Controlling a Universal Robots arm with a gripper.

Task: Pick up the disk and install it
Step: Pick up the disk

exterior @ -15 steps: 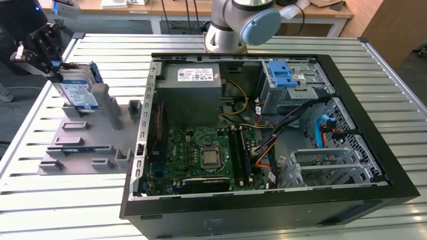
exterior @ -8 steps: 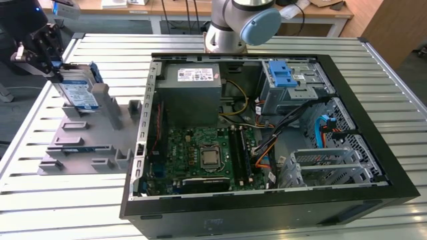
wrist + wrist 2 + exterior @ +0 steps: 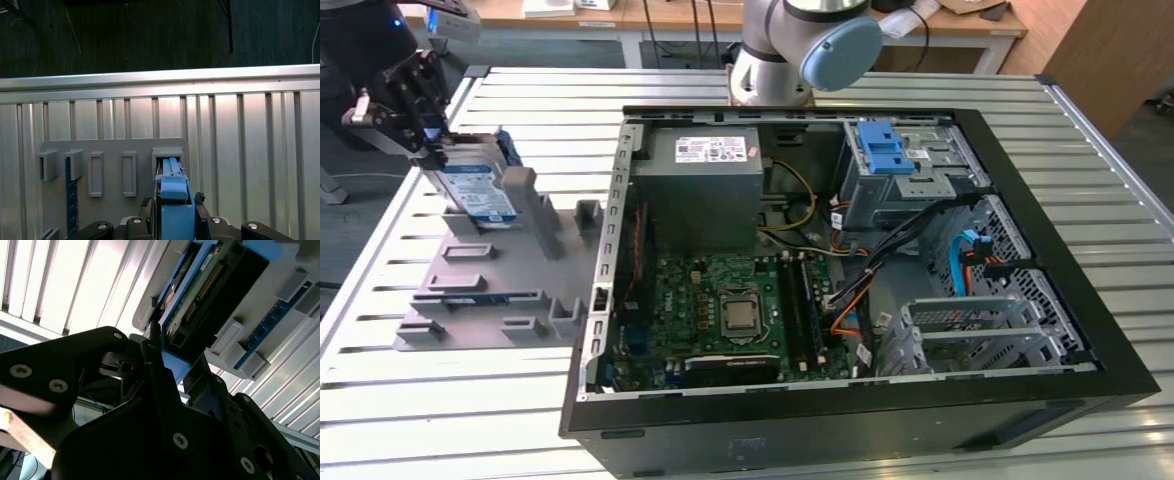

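Silver-metal disk (image 3: 478, 190), quantity one, stands on edge at a pocket of the grey fixture (image 3: 494, 290) on the slatted table (image 3: 454, 400), well apart from the open computer case (image 3: 1067, 240) on the exterior view's left. It carries one white label with a blue lower band; the print is too small to tell. The gripper (image 3: 427, 145) is clamped on the disk's upper end, one finger against each blue rail in the first wrist view. One white sticker (image 3: 714, 150) marks the power supply (image 3: 700, 200).
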